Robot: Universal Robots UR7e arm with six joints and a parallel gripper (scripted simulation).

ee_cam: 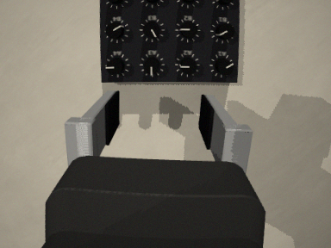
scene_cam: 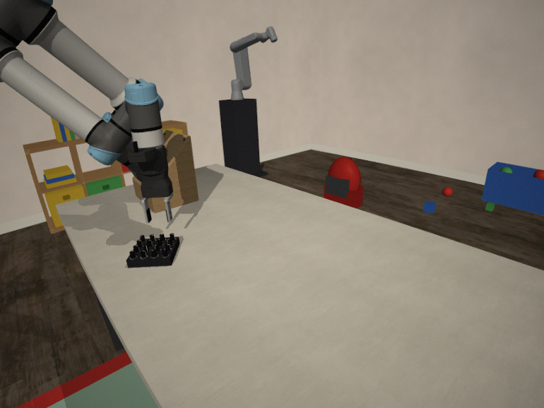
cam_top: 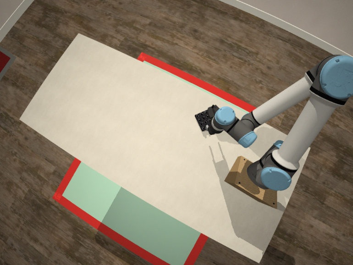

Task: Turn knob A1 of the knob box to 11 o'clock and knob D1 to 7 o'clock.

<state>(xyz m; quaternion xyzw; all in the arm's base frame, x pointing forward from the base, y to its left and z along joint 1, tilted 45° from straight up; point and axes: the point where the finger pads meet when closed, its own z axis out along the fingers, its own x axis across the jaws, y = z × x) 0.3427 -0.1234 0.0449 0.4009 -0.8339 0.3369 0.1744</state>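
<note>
Top view: pale beige worktop set at an angle over dark wood-plank floor, with red-bordered green floor mat showing at its near-left end and along the far edge; arm on wooden pedestal at the right end; knob box on the worktop right of centre, partly under the wrist, arm shadow falling beside the pedestal. Exterior view: plain cream walls, white skirting; wooden shelf unit with coloured boxes at far left, grey arm on a black column by the far wall, red domed object, small blue cube, red ball and blue bin on the floor to the right. Gripper hangs above the box's far side, not touching it, jaws spread wide, nothing between them. Wrist view: twelve of the box's knobs in three rows at top centre; two grey fingers apart over bare worktop just near of the box edge, their shadows between them. Printed names too small to read.
</note>
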